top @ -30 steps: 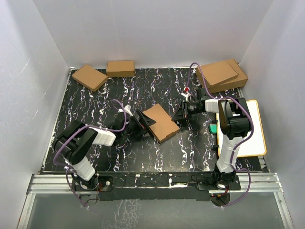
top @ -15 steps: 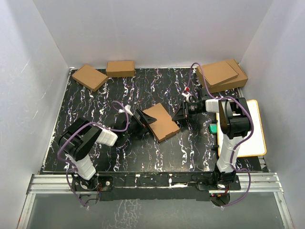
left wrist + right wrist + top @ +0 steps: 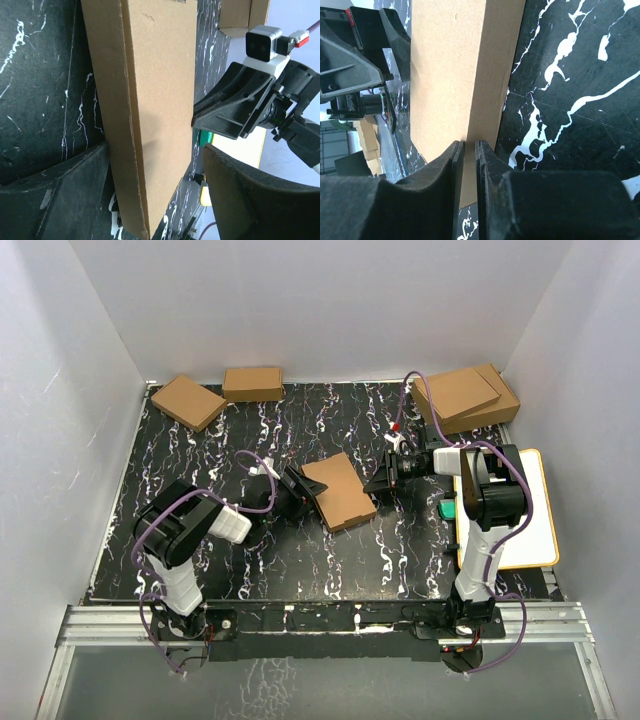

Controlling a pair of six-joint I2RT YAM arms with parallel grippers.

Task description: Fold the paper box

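I am working in a lab test cell, not a home or shop. Plain white panels [image 3: 330, 310] wall in the workspace on three sides, and a black white-veined mat [image 3: 250, 560] covers the table. My two arms are bolted to an aluminium rail [image 3: 320, 622] at the near edge, with purple cables [image 3: 425, 405] looping along them. Spare brown boxes [image 3: 465, 397] sit stacked in the far corner.

Black marbled table [image 3: 220, 560], paper box [image 3: 338, 492], four brown boxes [image 3: 188, 401]
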